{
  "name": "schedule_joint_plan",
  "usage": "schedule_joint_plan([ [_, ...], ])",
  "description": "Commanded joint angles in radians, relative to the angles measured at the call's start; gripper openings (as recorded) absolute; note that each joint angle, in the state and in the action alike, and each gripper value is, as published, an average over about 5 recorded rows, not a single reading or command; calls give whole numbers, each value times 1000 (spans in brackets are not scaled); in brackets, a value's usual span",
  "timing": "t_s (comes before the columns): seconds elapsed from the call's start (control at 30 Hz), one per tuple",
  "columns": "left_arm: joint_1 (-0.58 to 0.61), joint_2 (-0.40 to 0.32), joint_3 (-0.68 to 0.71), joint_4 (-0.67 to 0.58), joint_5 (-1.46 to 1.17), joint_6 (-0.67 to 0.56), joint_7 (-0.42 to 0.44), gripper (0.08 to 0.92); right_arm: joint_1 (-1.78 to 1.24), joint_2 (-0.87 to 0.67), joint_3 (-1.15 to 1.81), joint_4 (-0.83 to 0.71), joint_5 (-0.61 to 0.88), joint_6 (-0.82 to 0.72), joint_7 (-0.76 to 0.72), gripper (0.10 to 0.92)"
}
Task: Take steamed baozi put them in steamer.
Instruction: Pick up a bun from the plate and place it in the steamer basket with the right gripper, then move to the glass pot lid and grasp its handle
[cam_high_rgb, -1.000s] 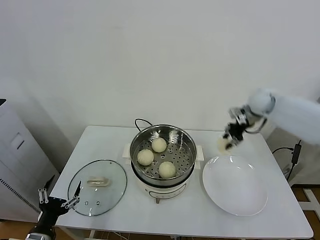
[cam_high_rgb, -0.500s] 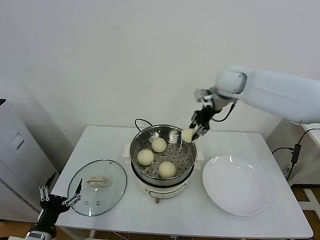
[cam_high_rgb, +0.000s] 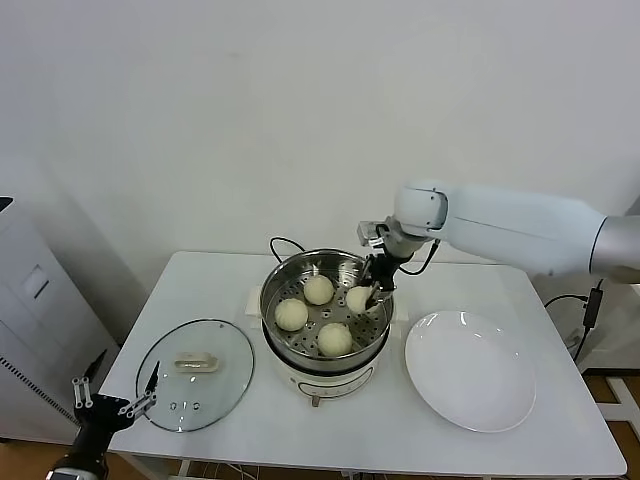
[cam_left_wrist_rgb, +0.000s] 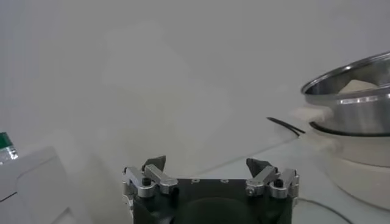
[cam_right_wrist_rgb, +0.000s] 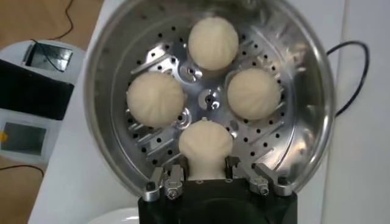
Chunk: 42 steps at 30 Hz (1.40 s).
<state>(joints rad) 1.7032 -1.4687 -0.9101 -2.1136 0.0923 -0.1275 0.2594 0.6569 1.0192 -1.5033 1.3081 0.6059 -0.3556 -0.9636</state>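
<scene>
Right hand (cam_high_rgb: 367, 293) inside steamer (cam_high_rgb: 372, 277), clamped on fourth baozi (cam_right_wrist_rgb: 205, 144) beside three others; left hand (cam_left_wrist_rgb: 210, 175) spread wide, holding nothing, off tabletop (cam_high_rgb: 330, 430) corner.

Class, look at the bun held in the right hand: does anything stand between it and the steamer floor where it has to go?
Nothing visible does. The right hand holds the fourth baozi inside the steamer, over a bare patch of floor, apart from the other three buns.
</scene>
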Motion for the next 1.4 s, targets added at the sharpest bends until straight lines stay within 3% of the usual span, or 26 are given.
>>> schedule_joint_plan([
  [0.03, -1, -2, 5, -4, 0, 2, 0, 823, -71, 23, 17, -24, -38, -23, 47, 384],
  [0.47, -2, -4, 0, 0, -3, 0, 0, 823, -64, 38, 24, -53, -34, -25, 48, 570],
  [0.73, -3, -2, 11, 0, -1, 6, 1, 823, 10, 19, 54, -64, 76, -23, 15, 775],
  [0.83, -7, 3, 11, -1, -1, 8, 0, 823, 40, -6, 89, -86, 177, -2, 38, 813],
  [0.93, -16, 4, 13, -6, -1, 14, -2, 823, 8, -42, 144, -110, 354, 61, 221, 821],
  [1.1, -45, 6, 33, -11, 7, 32, -14, 823, -198, -97, 387, -123, 588, 213, 788, 823],
  [1.27, -55, 24, 43, -22, 12, 45, -22, 823, -510, -166, 754, -61, 555, 297, 1241, 823],
  [1.4, -57, 26, 44, -30, 13, 47, -28, 823, -763, -236, 998, 47, 477, 352, 1397, 823],
])
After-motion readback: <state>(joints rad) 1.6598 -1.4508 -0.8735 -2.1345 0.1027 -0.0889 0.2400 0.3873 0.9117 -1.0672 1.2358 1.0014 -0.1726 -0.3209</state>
